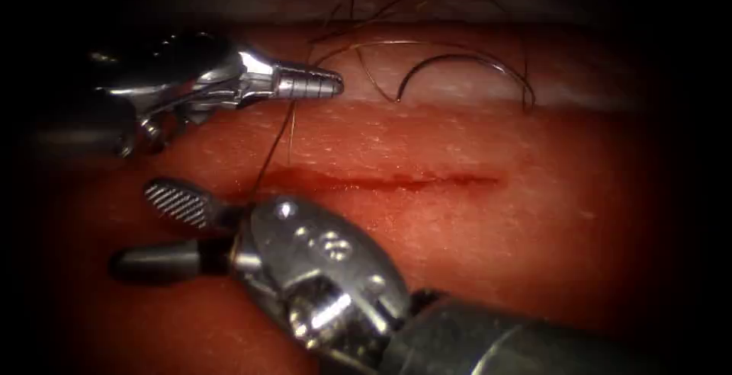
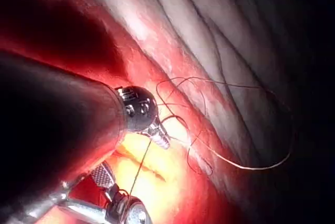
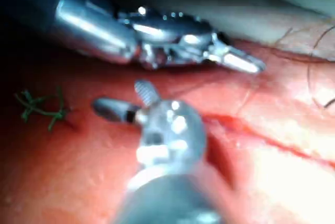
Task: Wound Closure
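The cut (image 1: pixel 396 182) runs across the red tissue (image 1: pixel 534 230). My left tool (image 1: pixel 313 83) hovers above the cut's left end, jaws shut on the dark thread (image 1: pixel 273 142), which runs down into the tissue at that end. The curved needle (image 1: pixel 457 61) lies free on the pale far strip of tissue, right of the left tool, held by neither tool. My right tool (image 1: pixel 164 232) comes in from the lower right with its jaws open and nothing between them, just left of the cut's left end. The right wrist view has these open jaws (image 3: pixel 125 101) below the left tool (image 3: pixel 235 59).
Loose thread loops (image 1: pixel 366 47) lie on the far pale tissue around the needle and show again as thread loops (image 2: pixel 199 130) beside the left tool's jaws (image 2: pixel 159 137). A small green thread scrap (image 3: pixel 39 109) lies on the tissue left of the right tool.
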Tool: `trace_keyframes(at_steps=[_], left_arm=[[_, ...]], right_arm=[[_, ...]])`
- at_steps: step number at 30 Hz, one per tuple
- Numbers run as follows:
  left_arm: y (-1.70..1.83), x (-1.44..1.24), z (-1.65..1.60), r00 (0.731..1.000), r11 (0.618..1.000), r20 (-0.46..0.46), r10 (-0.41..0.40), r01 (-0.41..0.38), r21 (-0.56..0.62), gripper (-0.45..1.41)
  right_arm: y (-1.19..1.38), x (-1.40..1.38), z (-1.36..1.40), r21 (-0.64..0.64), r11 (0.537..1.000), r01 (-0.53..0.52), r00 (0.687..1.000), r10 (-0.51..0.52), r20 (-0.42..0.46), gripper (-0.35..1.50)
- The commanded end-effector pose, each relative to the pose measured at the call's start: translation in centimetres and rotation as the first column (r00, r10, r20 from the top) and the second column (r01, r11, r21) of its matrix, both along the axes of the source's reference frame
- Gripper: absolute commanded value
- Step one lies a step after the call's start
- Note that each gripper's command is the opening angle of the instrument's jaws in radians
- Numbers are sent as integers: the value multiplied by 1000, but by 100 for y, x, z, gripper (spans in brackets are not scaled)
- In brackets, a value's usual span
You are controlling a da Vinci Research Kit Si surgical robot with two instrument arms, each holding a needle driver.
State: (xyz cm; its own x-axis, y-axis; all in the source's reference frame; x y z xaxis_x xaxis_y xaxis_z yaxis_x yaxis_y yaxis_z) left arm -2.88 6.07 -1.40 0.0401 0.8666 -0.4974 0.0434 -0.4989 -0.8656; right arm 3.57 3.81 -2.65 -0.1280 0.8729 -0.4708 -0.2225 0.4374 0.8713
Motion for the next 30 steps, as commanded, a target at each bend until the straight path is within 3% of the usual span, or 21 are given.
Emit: trace_keyframes(at_steps=[1,14,23,30], left_arm=[[1,-4,5,1000,1000,1,-1,1,-1,-35],[-13,14,6,999,999,39,-37,37,3,-35],[-23,35,1,991,993,61,-121,121,14,-35],[-32,40,-2,988,991,67,-137,136,13,-35]], right_arm=[[1,7,6,-4,1000,-17,1000,17,-7,114],[18,-26,4,-37,974,-223,970,218,-109,106],[27,-62,11,-63,916,-397,917,394,-62,99],[28,-82,18,-65,871,-487,873,487,-17,96]])
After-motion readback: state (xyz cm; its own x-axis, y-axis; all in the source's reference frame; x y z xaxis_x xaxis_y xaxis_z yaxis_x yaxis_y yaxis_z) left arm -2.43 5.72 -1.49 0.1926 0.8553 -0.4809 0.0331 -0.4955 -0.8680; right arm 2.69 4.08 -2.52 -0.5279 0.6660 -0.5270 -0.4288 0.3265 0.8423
